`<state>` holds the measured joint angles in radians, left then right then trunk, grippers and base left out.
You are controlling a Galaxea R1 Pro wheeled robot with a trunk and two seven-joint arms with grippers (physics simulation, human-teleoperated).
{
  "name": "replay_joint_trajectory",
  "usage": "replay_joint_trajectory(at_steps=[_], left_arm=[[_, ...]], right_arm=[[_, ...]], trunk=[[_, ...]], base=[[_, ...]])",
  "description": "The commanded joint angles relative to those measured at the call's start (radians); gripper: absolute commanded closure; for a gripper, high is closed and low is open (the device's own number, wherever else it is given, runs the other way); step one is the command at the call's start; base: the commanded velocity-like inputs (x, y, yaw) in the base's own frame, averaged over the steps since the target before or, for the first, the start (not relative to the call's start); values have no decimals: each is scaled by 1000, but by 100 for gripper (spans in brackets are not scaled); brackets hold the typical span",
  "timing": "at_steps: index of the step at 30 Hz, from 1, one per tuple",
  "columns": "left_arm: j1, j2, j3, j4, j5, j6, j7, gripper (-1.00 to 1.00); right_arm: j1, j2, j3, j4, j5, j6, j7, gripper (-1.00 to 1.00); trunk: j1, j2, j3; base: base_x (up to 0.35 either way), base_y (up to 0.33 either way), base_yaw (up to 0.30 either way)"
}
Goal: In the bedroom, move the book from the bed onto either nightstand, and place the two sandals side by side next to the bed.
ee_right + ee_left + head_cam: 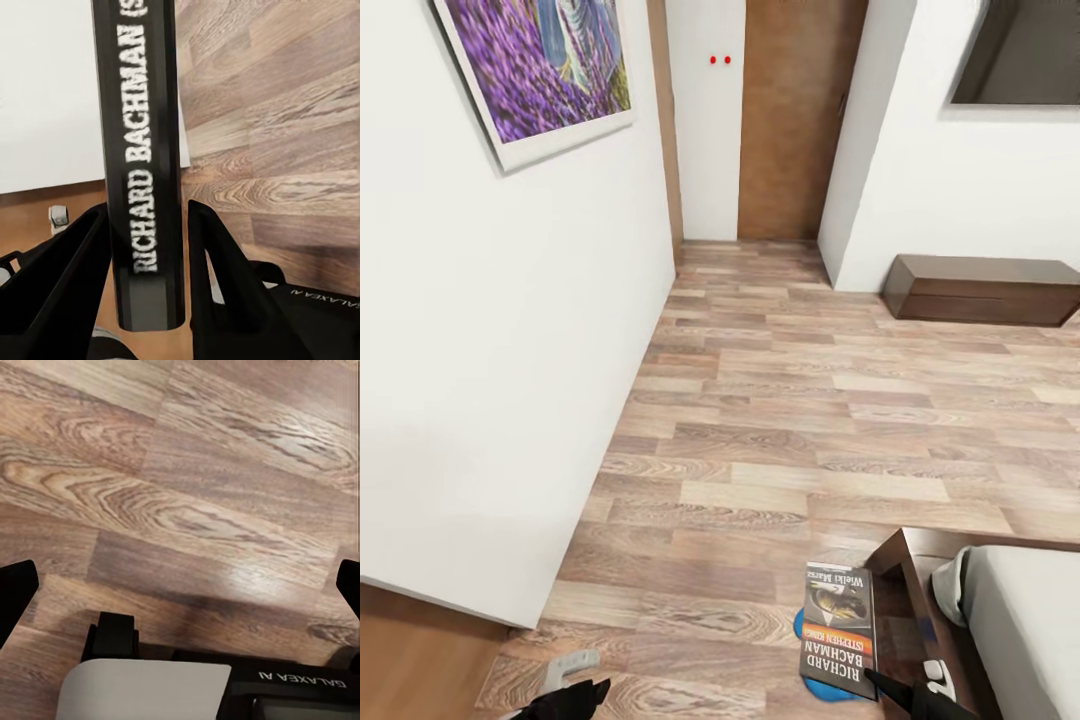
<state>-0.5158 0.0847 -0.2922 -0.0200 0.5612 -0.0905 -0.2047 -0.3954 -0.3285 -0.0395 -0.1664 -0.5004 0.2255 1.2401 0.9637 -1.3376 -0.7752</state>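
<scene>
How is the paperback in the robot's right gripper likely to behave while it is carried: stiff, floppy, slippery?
The book looks fairly thick, so probably not that light and only somewhat bendy. Held at its spine end by the right gripper, its free end may droop or swing. Its glossy-looking cover could slip between the fingers.

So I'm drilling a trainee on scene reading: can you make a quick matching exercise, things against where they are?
Things:
1. book
2. sandal
3. long low cabinet
4. framed picture

Places:
A. on the wall at left
B. on the floor, partly under the book
C. between the right end effector's fingers
D. against the far right wall

Pairs: 1-C, 2-B, 3-D, 4-A
</scene>
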Motion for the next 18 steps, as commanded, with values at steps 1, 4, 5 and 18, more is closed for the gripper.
replay_joint_trajectory(at_steps=[1,4,5,18], left_arm=[[0,-1,-8,1,9,-3,-4,-100],[0,-2,-8,1,9,-3,-4,-100],[0,-3,-8,2,9,-3,-4,-100],[0,-5,-8,1,9,-4,-4,-100]], right_arm=[[0,0,-3,0,0,10,3,100],[0,0,-3,-1,0,10,3,100],[0,0,-3,-2,0,9,3,100],[0,3,-2,-5,1,9,2,100]], trunk=[[0,0,1],[0,0,6],[0,0,7],[0,0,29]], base=[[0,0,-10],[0,0,-7],[0,0,-3],[0,0,-1]])
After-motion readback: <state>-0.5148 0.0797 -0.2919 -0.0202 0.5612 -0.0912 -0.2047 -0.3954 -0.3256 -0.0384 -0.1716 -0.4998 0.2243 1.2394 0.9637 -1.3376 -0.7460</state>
